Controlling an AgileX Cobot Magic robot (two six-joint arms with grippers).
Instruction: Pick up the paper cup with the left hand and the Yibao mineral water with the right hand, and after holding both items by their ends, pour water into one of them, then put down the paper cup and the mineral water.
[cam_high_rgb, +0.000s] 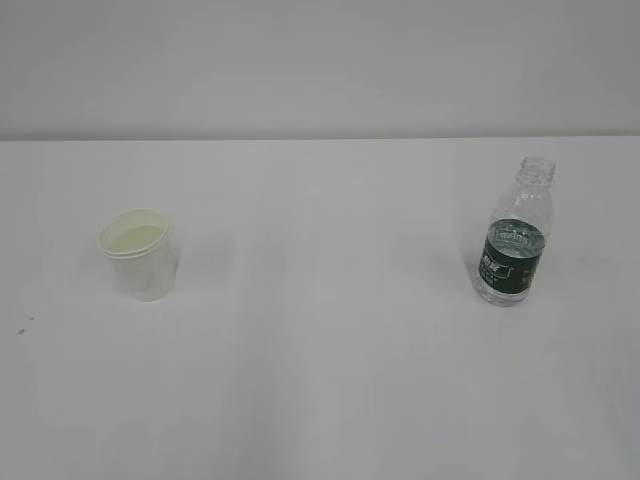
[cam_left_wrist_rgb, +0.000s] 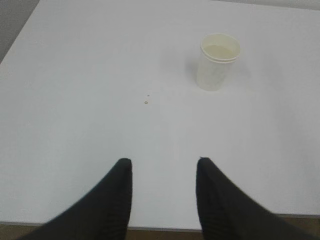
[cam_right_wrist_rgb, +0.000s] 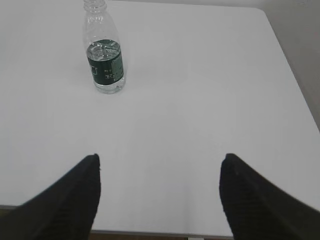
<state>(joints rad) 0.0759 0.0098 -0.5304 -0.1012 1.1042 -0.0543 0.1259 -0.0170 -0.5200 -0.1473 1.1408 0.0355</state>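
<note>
The white paper cup stands upright on the left of the white table; it also shows in the left wrist view, far ahead and to the right of my left gripper, which is open and empty near the table's front edge. The Yibao mineral water bottle, clear with a dark green label and no cap, stands upright on the right. In the right wrist view the bottle is far ahead and left of my right gripper, which is wide open and empty. Neither arm shows in the exterior view.
Two small dark specks lie on the table ahead of the left gripper. The table's front edge runs just under both grippers. Its right edge shows in the right wrist view.
</note>
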